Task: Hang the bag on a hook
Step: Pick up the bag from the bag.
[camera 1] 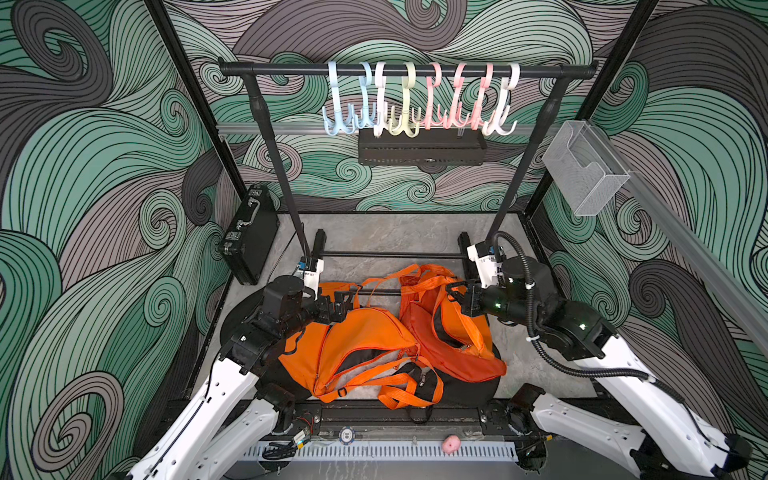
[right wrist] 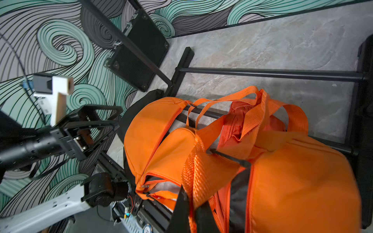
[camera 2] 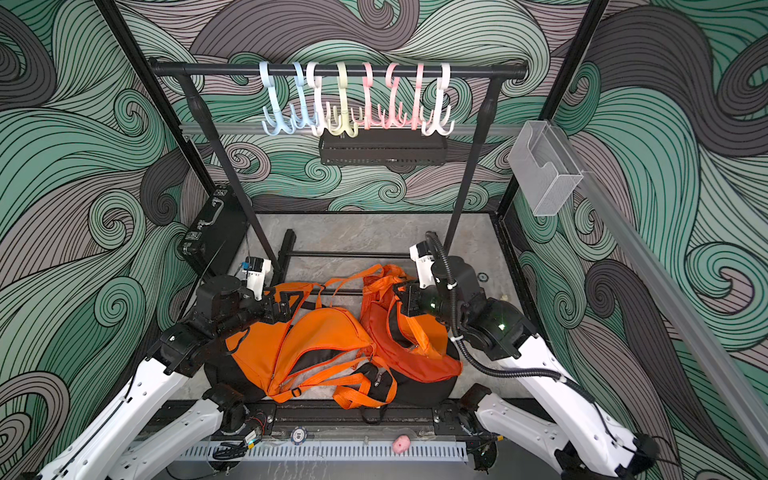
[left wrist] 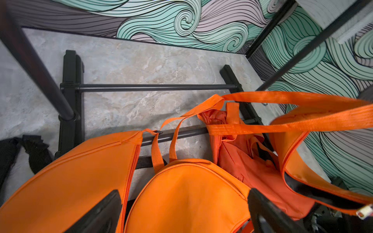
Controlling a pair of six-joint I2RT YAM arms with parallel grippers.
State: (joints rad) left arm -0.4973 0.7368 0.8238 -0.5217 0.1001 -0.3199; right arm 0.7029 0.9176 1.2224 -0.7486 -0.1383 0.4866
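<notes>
**Strap pinched, lift not yet made**

The right gripper [camera 1: 452, 293] has its jaws pinched nearly flat on a webbing strap [left wrist: 292, 98] of the red-orange bag [camera 1: 451, 353]. The step in hand therefore looks like the grasp, with the carry upward not yet begun. The bag lies slumped on the grey tabletop [camera 1: 395, 232] between the rack's feet, touching the bright orange backpack [camera 1: 357, 336] beside it. The strap runs fairly straight from the bag's top to the jaws, while the bag's body sits lower and nearer the robot's base.

The left gripper [camera 1: 338, 303] hovers over the backpack's top with its jaws spread wide, holding nothing.

The next move probably calls for a long rise, since the pastel hooks [camera 1: 419, 108] hang from the black rail [camera 1: 282, 68] well above. The loop must stay open enough to drop over a prong, and the free left gripper could spread it. The neighbouring backpack's straps lie close and may snag.
</notes>
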